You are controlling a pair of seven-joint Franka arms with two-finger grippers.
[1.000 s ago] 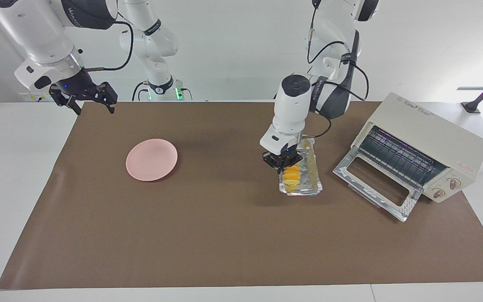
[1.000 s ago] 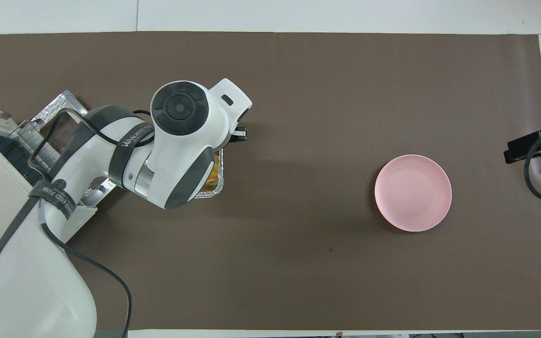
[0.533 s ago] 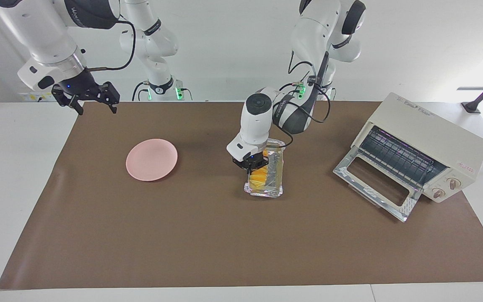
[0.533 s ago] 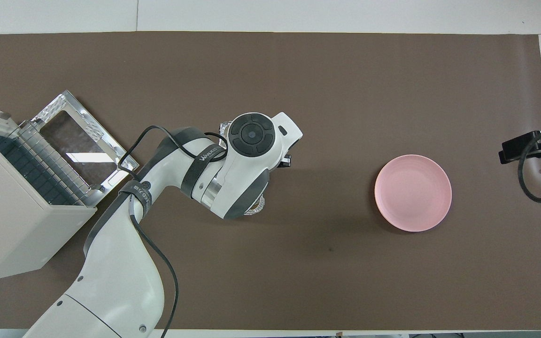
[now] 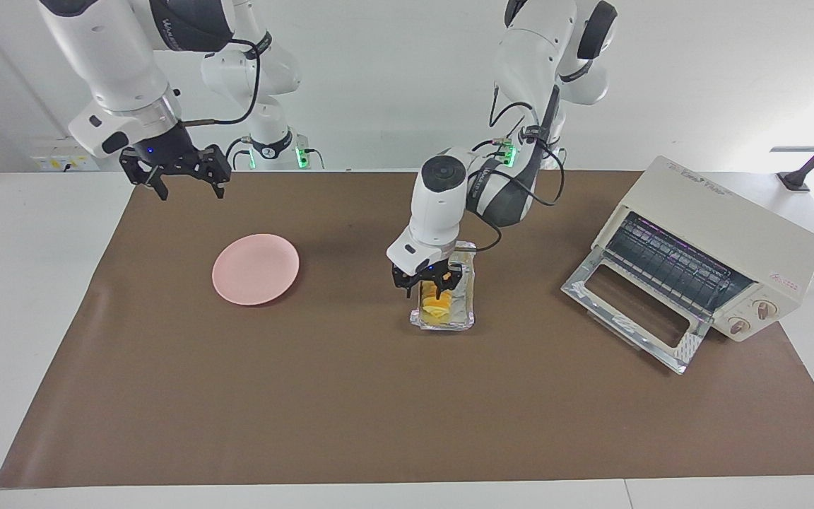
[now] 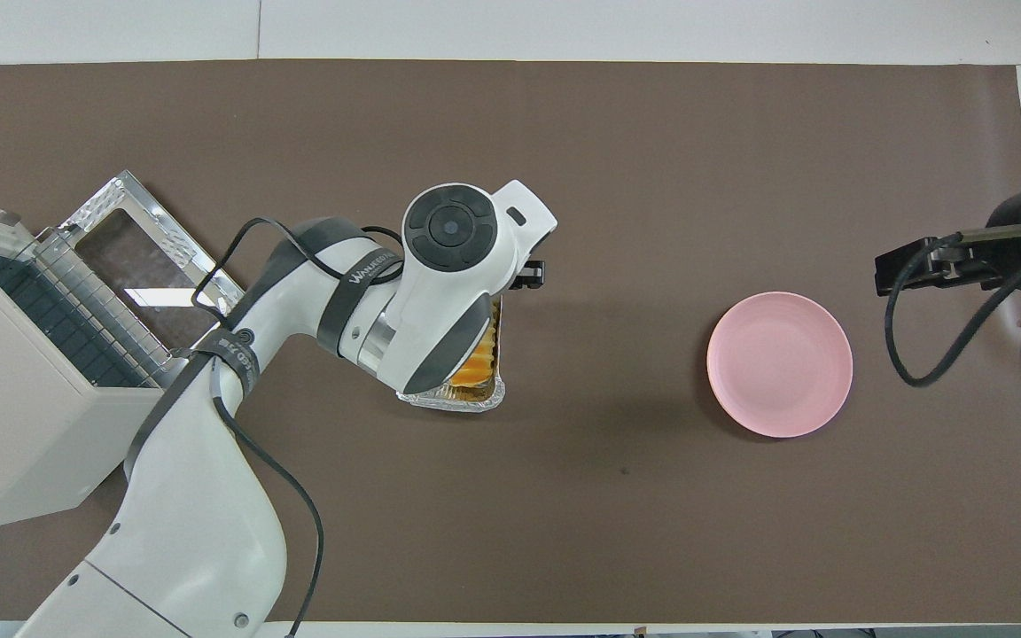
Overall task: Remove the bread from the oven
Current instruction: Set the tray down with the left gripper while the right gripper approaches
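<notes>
Where the brown mat (image 5: 379, 410) covers the table, the oven (image 5: 714, 247) stands at the left arm's end, cream-white, its glass door (image 5: 629, 311) dropped open onto the mat and its wire rack showing inside. Next in size is the pink plate (image 5: 256, 268), lying flat toward the right arm's end, well apart from the oven. Between the two, nearer the oven, sits the crinkled foil tray (image 5: 465, 311) on the mat, and the bread (image 5: 435, 305) lies in it, orange-yellow and ridged. The left gripper (image 5: 427, 283) hangs directly over the tray, just above the end of the bread farther from the robots, with its fingers spread apart and closed on nothing. The right gripper (image 5: 182, 177) hovers in the air over the mat toward the right arm's end, near the plate, its fingers also apart and empty.
</notes>
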